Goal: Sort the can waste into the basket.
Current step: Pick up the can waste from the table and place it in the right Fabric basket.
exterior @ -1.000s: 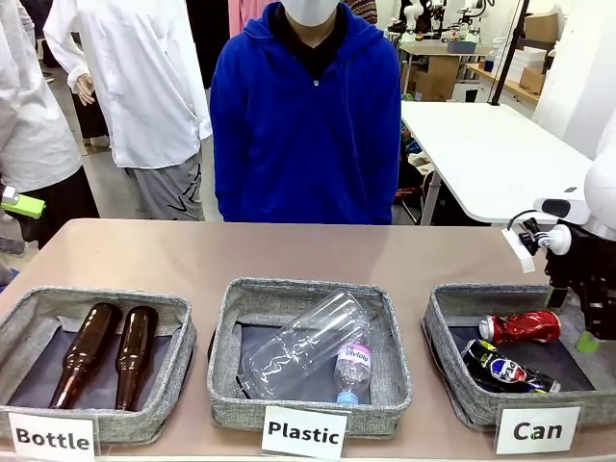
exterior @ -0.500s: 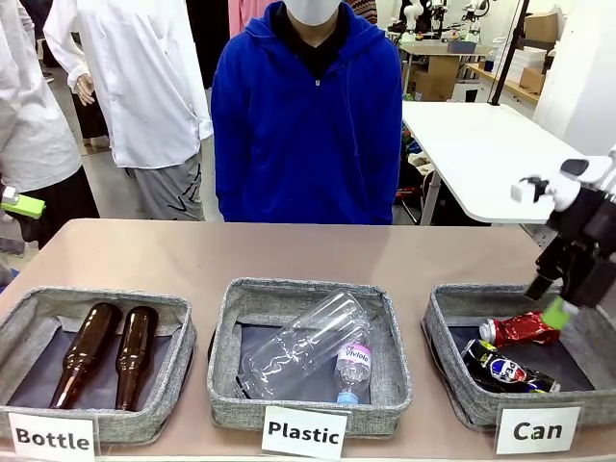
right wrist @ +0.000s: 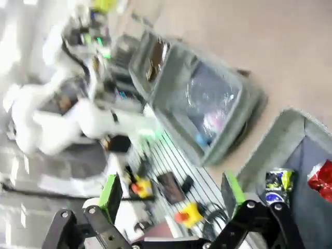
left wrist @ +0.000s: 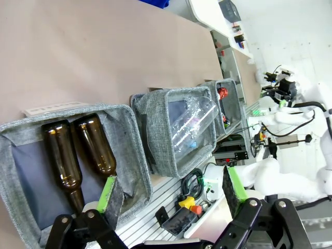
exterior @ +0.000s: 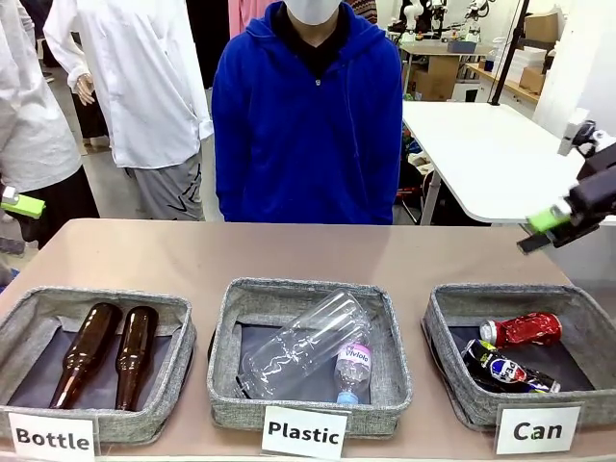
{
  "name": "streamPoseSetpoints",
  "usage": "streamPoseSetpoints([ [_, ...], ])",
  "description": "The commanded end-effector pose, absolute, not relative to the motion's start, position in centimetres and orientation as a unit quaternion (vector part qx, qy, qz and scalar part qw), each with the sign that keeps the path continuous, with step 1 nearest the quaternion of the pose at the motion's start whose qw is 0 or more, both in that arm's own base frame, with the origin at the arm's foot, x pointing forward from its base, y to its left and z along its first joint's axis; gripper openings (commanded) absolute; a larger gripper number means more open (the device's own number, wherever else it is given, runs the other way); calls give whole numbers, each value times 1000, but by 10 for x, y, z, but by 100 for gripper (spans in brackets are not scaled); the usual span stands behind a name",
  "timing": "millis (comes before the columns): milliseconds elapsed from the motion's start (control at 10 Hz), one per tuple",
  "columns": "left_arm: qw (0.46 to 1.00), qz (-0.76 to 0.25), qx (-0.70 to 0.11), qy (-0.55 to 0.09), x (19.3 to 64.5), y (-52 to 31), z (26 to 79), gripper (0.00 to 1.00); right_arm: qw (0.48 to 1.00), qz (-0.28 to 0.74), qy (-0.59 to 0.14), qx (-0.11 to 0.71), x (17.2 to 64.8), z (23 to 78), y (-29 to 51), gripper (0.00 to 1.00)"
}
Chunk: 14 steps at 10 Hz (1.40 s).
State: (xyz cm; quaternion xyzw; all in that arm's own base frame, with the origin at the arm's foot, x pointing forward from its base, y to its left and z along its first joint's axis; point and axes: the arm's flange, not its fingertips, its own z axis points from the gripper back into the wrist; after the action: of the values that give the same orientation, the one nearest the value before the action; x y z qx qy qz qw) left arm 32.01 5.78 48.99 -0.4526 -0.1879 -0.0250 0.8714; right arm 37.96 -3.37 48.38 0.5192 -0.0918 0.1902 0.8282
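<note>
Right gripper (exterior: pixel 551 227), black two-finger with green pads: jaws apart and empty, hanging in the air above and behind the far right corner of the square grey fabric basket (exterior: pixel 445 358) carded "Can". In the right wrist view its own fingers (right wrist: pixel 111 193) stand wide with nothing between them; that picture is smeared, so fine detail there is unreliable.

Left gripper (left wrist: pixel 171 192): jaws likewise wide and empty, seen in its own wrist view, held over the robot-side edge of the table near the grey basket of two brown glass bottles (left wrist: pixel 78 155).

Can waste, relative to the "Can" basket: the shiny red crushed can (exterior: pixel 521 328) lies on the dark bottom toward the far side; the dark crushed can with blue, white and green print (exterior: pixel 507 371) lies just beside it, nearer the card. Both rest inside the walls. No loose can shows on the open tan tabletop (exterior: pixel 192 255).

Judgement: sorting looks finished; what remains is parking the arm.

Risks from here:
- A low return path of the right gripper could clip the soft basket wall and drag or tip it, spilling the cans.
- Person in a blue hooded top (exterior: pixel 306 125) stands close behind the table; a wide swing toward the far side could reach them.
- The middle basket with clear plastic bottles (exterior: pixel 303 344) sits well left of the "Can" basket, an unlikely snag.
</note>
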Motion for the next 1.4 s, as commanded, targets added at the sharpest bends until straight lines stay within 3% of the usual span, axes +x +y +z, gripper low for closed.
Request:
streamPoseSetpoints([
  [0,872,-26,-453,-182,319,60,492,100,640,-215,-386,629,374,475,-30,100],
  [100,872,-26,-453,-182,319,60,492,100,654,-202,-384,620,374,470,-32,100],
  [200,872,-26,-453,-182,319,60,492,100,816,119,-116,553,381,478,-45,100],
  [1300,872,-26,-453,-182,319,60,492,100,816,119,-116,553,381,478,-45,100],
])
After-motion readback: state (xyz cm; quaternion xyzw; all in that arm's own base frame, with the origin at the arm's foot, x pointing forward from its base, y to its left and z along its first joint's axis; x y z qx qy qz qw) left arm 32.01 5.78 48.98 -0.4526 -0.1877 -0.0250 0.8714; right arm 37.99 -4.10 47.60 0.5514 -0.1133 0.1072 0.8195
